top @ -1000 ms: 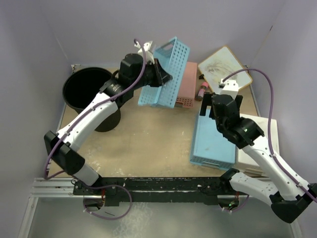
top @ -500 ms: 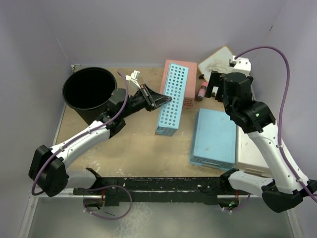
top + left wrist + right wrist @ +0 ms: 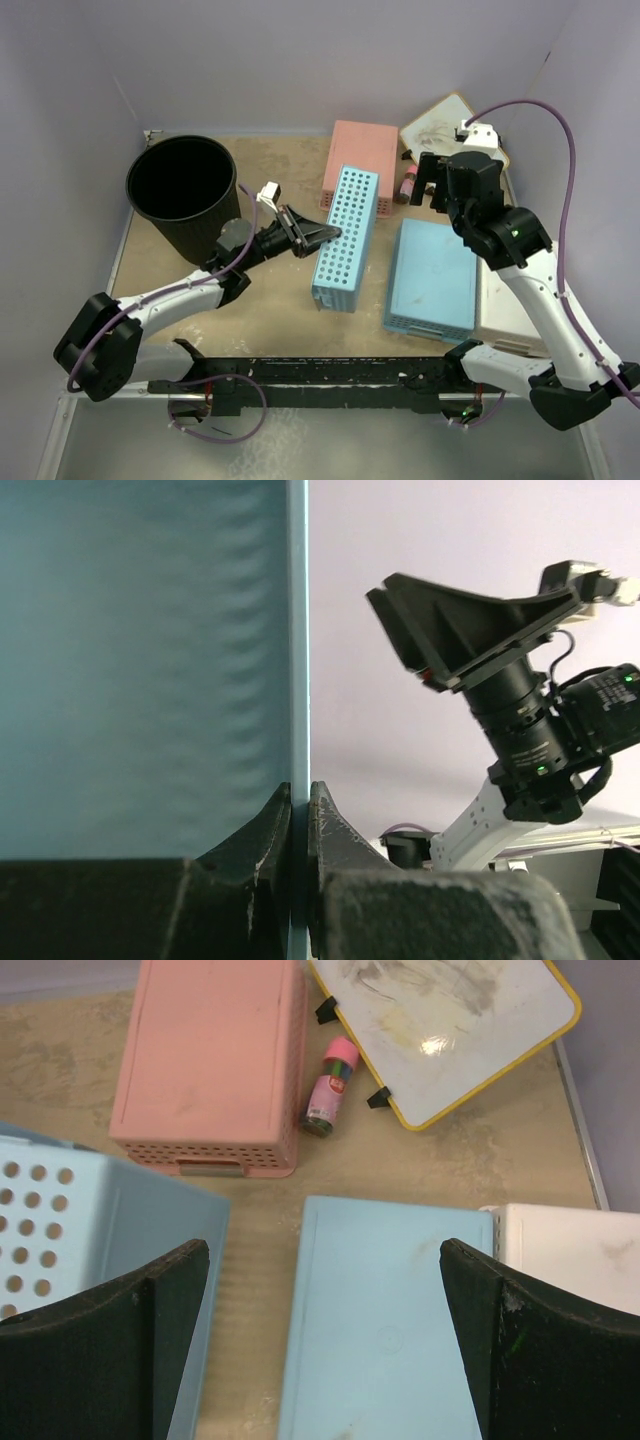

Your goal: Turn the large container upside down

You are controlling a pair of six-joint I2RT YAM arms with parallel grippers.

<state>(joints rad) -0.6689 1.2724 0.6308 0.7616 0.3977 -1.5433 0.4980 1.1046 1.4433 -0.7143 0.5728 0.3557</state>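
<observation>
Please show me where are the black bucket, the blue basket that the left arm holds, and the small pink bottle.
black bucket (image 3: 180, 182): top view, on its dark inside.
blue basket (image 3: 345, 235): top view, on its face with holes.
pink bottle (image 3: 330, 1088): right wrist view, on its body.

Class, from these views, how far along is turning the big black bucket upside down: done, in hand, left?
Done: nothing; the black bucket stands upright, mouth up. In hand: the left claw is shut on the wall of the perforated blue basket, not the bucket; the right claw hangs open. Left: the whole flip.
</observation>
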